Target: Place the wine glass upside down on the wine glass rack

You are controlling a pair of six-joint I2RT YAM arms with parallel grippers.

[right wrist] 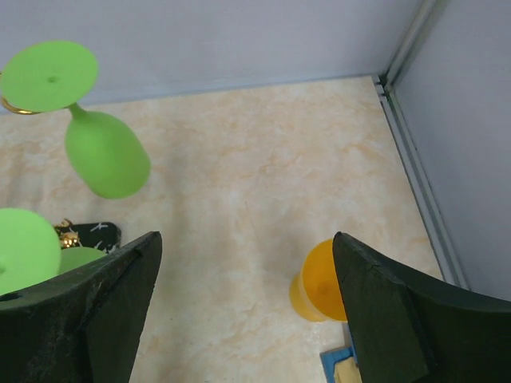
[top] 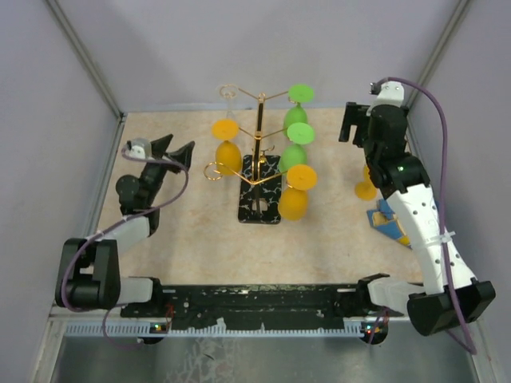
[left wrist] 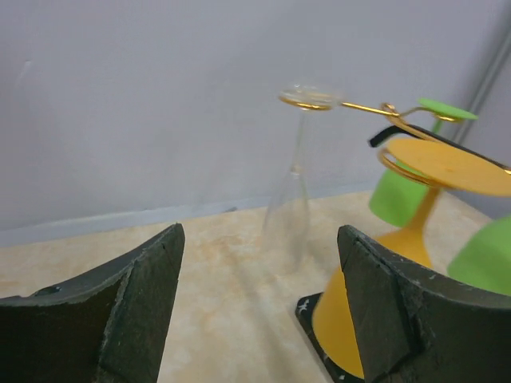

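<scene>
Top, left-wrist and right-wrist views at the reach for the last glass. Wine glass rack (top: 255,209) at mid-counter, five of its curled arms loaded with glasses hung foot-up: a clear glass (left wrist: 289,215) at the far left, two green glasses (top: 297,144) on the right, orange ones at left and near right. One bare curl (top: 212,170) at the near left, judged the target. Remaining orange wine glass (right wrist: 319,281) standing on the counter (top: 319,239) at the far right, well apart from the rack, partly hidden behind the right arm in the top view, just beside a blue and yellow item (top: 387,223); rim-up or foot-up not clear. Left fingers (left wrist: 136,303) spread wide and holding nothing, aimed at the rack's left side. Right fingers (right wrist: 383,311) likewise wide apart and empty, raised above the orange wine glass, with the glass seen off-centre toward the right-hand finger. Judged step: descent and grasp by the right arm. For a clean grasp, first centre the glass in the gap, then lower straight down without brushing the blue and yellow item. Close gently around the narrow part to avoid tipping. Lift clear of the counter before turning foot-up. Slide the stem in through the open side of the bare curl, clear of the neighbouring orange glass, and release only once the foot sits on the wire
</scene>
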